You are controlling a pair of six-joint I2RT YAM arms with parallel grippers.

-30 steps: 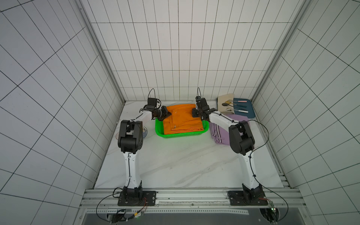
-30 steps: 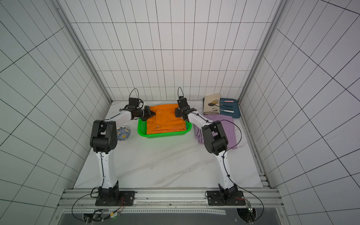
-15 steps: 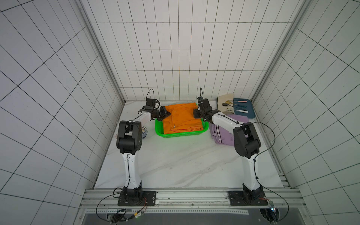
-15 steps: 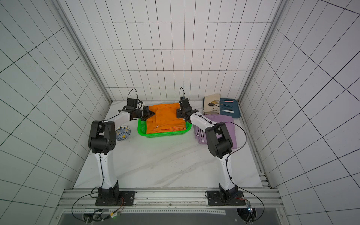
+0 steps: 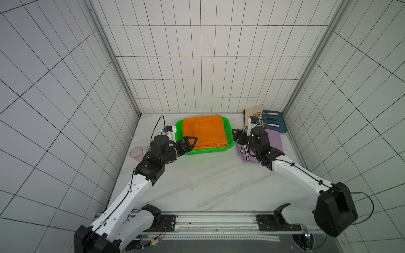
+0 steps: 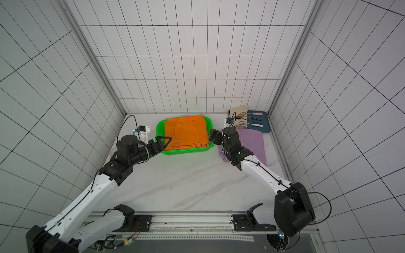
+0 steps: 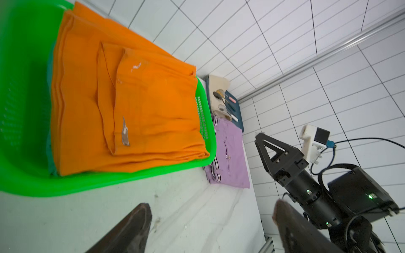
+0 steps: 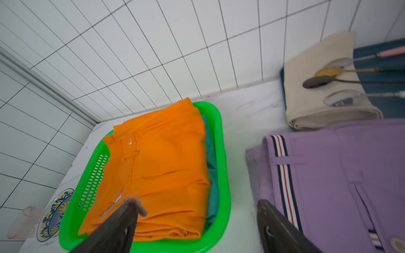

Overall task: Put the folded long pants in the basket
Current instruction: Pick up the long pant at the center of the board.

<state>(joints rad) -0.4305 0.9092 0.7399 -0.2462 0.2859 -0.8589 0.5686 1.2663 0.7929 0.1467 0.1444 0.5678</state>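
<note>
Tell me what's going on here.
The robot is packing folded pants into the basket. The orange pants lie on top inside, over a teal pair. The left gripper and right gripper are open and empty, close to the basket. The lilac pants lie on the table by the right gripper, not yet in.

Folded orange pants lie flat atop a teal pair, filling the bright green mesh basket. At the basket's three o'clock, striped lilac pants rest folded on the surface, just beside it.
</note>
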